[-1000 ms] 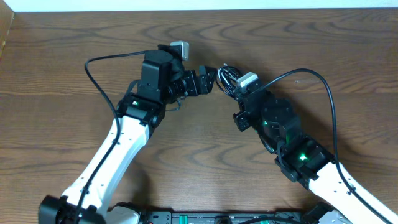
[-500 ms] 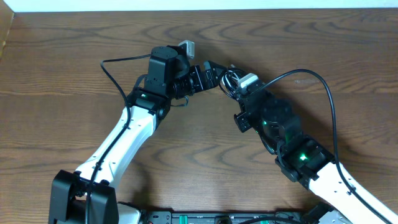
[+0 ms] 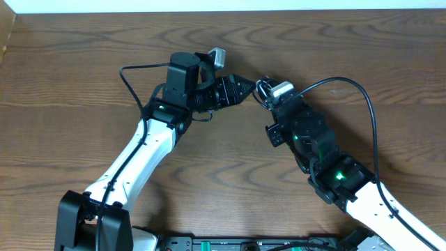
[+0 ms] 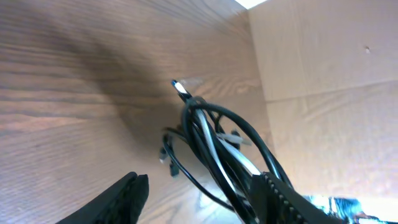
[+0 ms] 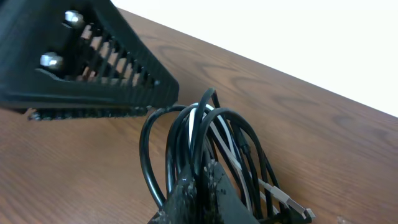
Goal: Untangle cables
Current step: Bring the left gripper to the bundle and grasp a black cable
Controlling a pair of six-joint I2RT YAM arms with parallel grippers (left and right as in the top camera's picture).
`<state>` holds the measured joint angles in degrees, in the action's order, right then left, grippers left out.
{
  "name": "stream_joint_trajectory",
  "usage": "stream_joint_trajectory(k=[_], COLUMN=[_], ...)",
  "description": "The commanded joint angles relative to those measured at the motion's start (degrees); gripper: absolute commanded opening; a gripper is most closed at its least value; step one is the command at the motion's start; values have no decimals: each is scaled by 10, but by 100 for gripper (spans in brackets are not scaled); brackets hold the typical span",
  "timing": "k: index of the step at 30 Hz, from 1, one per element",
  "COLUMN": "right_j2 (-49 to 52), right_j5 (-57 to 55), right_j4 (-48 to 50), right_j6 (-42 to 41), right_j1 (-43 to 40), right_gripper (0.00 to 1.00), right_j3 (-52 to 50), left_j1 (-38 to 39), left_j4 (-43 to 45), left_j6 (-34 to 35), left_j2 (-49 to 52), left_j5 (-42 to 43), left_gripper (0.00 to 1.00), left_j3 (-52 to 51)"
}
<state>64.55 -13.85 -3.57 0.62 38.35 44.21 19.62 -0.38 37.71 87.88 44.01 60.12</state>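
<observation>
The cables are a small tangled bundle of thin black cords, some white, near the table's middle back. My right gripper is shut on the bundle; in the right wrist view its fingers pinch the loops, and a silver-tipped plug sticks out to the right. My left gripper is open, right beside the bundle on its left. In the left wrist view the cords run between its spread fingers, close to the right finger. One left finger fills the right wrist view's upper left.
The wooden table stretches all around. A cardboard wall stands behind the bundle in the left wrist view. The arms' own thick black cables arc beside each arm, one by the right arm and one by the left arm.
My left arm has swung right and its open gripper has closed in on the bundle. The right gripper keeps hold of the cables, almost unmoved.
</observation>
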Motion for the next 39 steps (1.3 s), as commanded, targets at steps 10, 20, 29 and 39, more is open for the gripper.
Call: stream_joint_trajectory(k=[10, 20, 29, 39], right_j2=[13, 12, 12, 12], right_j5=[-17, -17, -17, -17], right_j4=[4, 5, 12, 12], right_j6=[7, 7, 7, 7], right_j1=[-9, -9, -9, -9], right_gripper=[1, 1, 1, 1], right_j3=[10, 10, 10, 10], left_j1=[1, 1, 19, 37], left_j4=[0, 0, 0, 0], left_j6=[8, 7, 7, 7], left_j2=[-3, -3, -3, -1], left_j5=[108, 95, 85, 16], left_gripper=[28, 38, 45, 26], left_j3=[-3, -3, -3, -3])
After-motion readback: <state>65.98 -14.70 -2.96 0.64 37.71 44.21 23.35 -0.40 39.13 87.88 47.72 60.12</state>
